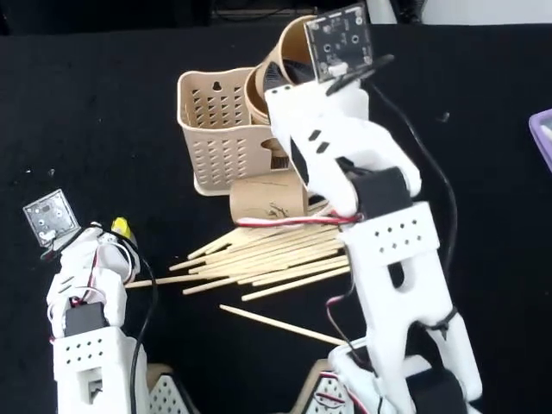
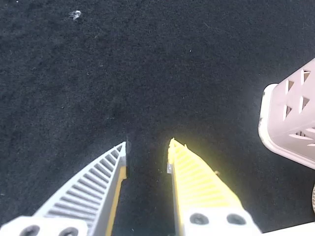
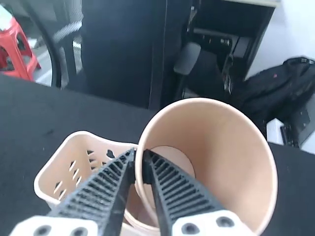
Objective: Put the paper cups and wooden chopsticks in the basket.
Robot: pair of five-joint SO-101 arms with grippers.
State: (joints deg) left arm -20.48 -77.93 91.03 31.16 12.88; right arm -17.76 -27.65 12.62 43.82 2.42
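Step in hand: dropping a cup into the basket. The right gripper is clenched on the rim of a paper cup, one jaw inside the wall and one outside, with the cup tilted and its mouth facing back toward the wrist. The basket sits just under the jaw tips, mostly on the outer jaw's side, and the held cup's lower part is at or over its rim. I can't tell whether the base is fully inside. What looks like another cup is already in the basket, close under the jaws. The next move probably calls for lowering a bit, so the cup is inside the walls or nests in the other one, and then releasing. Letting go too high or off-centre could tip it out over the rim. A third cup lies on its side on the table, well behind the right jaws and near the arm. The chopsticks are in a loose pile just beyond it, with one stray stick apart, none of them picked up yet. The left gripper is released, jaws apart with nothing between them, over bare table, and the basket corner is off to its yellow-jaw side.
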